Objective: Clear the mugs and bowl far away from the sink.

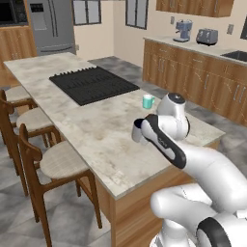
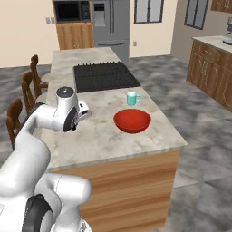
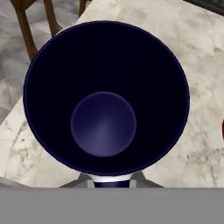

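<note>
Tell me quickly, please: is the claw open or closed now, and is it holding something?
Claw: closed on the small dark grey-blue mug, which the hand view looks straight down into, above the marble island counter.

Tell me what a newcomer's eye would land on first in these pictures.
The white robot arm reaches over the marble island counter, its gripper shut on a dark mug whose deep blue inside looms in the hand view. A wide red bowl sits near the counter's right edge, with a small teal mug just beyond it, before the black cooktop.
</note>
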